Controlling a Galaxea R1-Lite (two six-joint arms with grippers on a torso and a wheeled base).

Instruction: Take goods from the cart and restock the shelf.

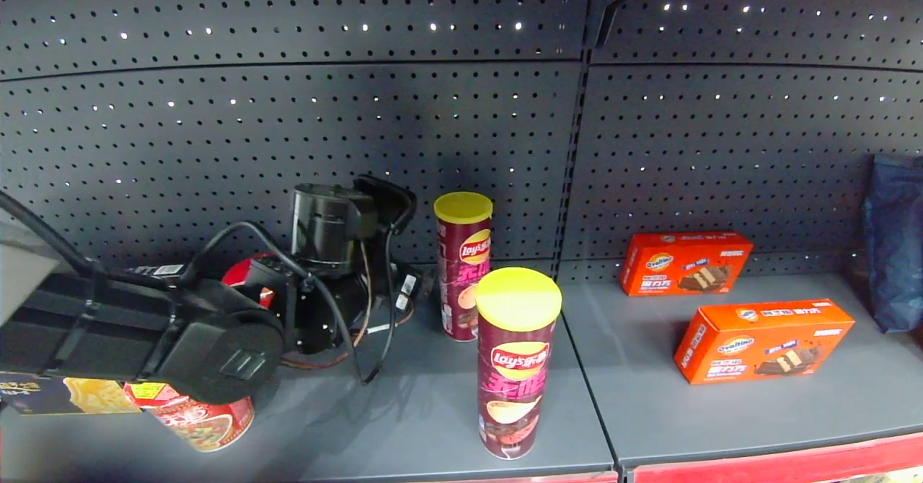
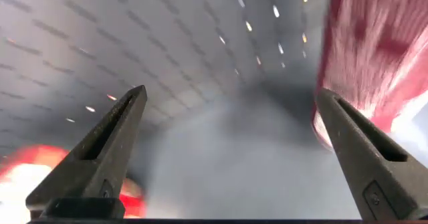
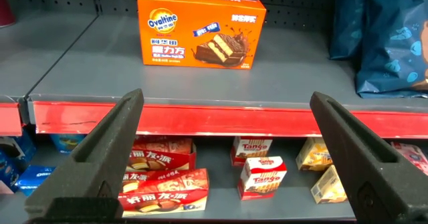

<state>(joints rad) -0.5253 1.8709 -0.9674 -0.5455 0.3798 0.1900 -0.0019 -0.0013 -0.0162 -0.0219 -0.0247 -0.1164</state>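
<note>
Two maroon chip cans with yellow lids stand on the grey shelf [image 1: 404,411], one at the back [image 1: 464,267] and one nearer the front [image 1: 516,360]. My left arm [image 1: 216,324] reaches over the shelf's left part, with its wrist [image 1: 332,252] just left of the back can. In the left wrist view my left gripper [image 2: 231,93] is open and holds nothing. A maroon can [image 2: 374,50] sits beside one finger and a red object [image 2: 27,177] beside the other. My right gripper [image 3: 227,95] is open and empty, in front of the shelf's red edge strip [image 3: 221,119].
Two orange cake boxes [image 1: 685,262] [image 1: 764,339] lie on the right shelf section, one facing my right wrist [image 3: 200,27]. A blue bag [image 1: 894,241] stands at the far right. A red cup [image 1: 198,418] and yellow box [image 1: 65,394] sit under my left arm. Boxed snacks [image 3: 164,184] fill the lower shelf.
</note>
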